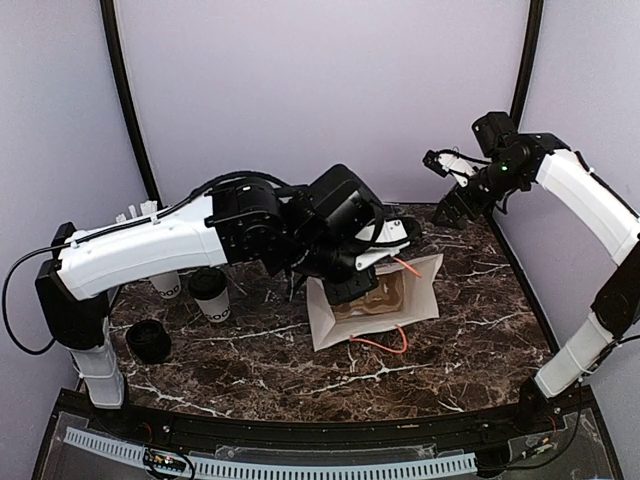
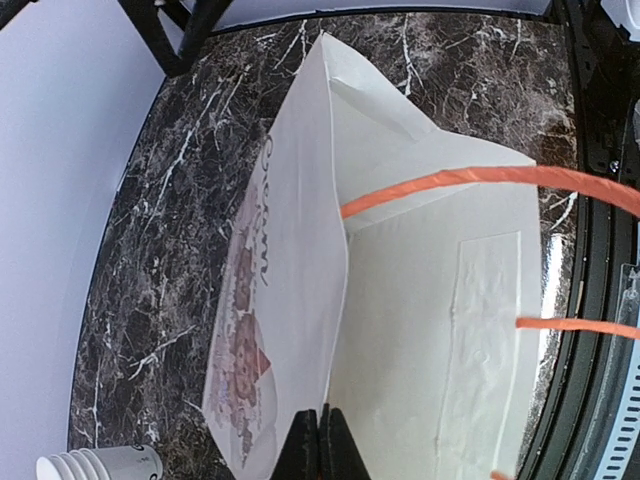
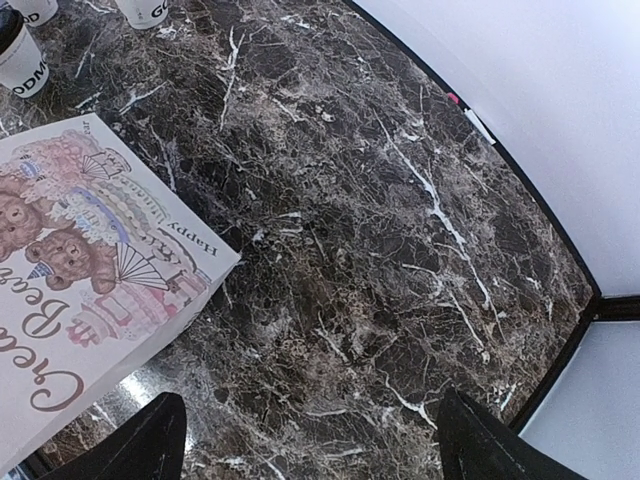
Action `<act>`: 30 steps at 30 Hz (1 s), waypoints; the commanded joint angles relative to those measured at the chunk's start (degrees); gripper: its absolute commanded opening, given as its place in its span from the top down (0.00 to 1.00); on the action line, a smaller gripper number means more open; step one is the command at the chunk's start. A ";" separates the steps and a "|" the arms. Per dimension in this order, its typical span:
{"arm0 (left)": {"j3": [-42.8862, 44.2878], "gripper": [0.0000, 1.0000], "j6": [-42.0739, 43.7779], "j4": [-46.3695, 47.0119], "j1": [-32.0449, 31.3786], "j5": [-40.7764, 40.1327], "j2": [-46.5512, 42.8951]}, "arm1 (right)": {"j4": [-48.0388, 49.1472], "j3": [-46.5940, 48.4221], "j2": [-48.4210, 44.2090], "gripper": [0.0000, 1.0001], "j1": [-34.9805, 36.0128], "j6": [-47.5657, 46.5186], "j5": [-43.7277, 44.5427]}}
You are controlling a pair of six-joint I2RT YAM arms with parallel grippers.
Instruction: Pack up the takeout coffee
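Standing at nine o'clock from the white paper bag with orange handles (image 1: 375, 305), the small white black-lettered paper cup (image 1: 213, 306) wears a round black lid (image 1: 207, 281); left gripper (image 2: 318, 442) pinches the bag's rim, right gripper (image 3: 312, 440) gapes.

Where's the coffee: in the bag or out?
Out. The lidded coffee stands on the table, left of the bag, whose inside shows a brown cup tray.

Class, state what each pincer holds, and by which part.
The left pincer pinches the white paper bag by its top rim; the right pincer is open, holding nothing.
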 commanded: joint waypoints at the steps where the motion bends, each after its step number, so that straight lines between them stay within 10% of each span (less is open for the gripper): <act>1: -6.39 1.00 -3.29 3.12 -2.86 -0.43 -4.50 | 2.19 -1.31 -2.27 0.12 -0.28 0.84 -0.21; 17: -11.05 0.98 -3.04 7.40 -4.40 -5.68 -8.20 | 1.90 -2.63 -4.46 0.12 -0.35 0.61 -2.61; 30: -6.79 0.93 0.09 11.82 12.21 13.35 -7.59 | 1.96 -3.16 -4.53 0.12 -0.33 0.26 -2.74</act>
